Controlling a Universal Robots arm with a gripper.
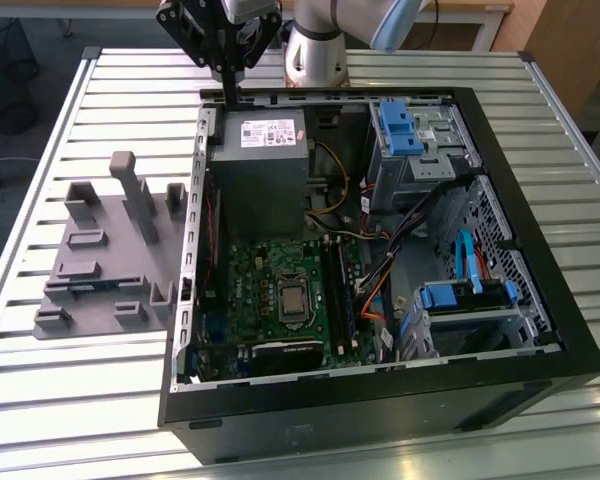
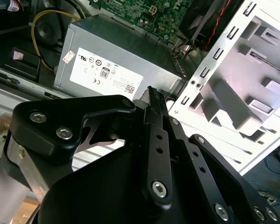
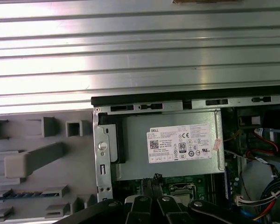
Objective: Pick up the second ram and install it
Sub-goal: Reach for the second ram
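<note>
1. At the worktop's [image 1: 40, 400] edge on the exterior view's left, we see the grey fixture tray [image 1: 110, 262]. The second ram [image 1: 88, 286] stands on edge in it.
2. Above the computer case's [image 1: 380, 400] rim beside the power supply [image 1: 255, 175], the gripper [image 1: 230, 92] hangs with fingers pressed together, holding nothing.

End effector [image 1: 230, 98] above open computer case [image 1: 380, 405]
</note>
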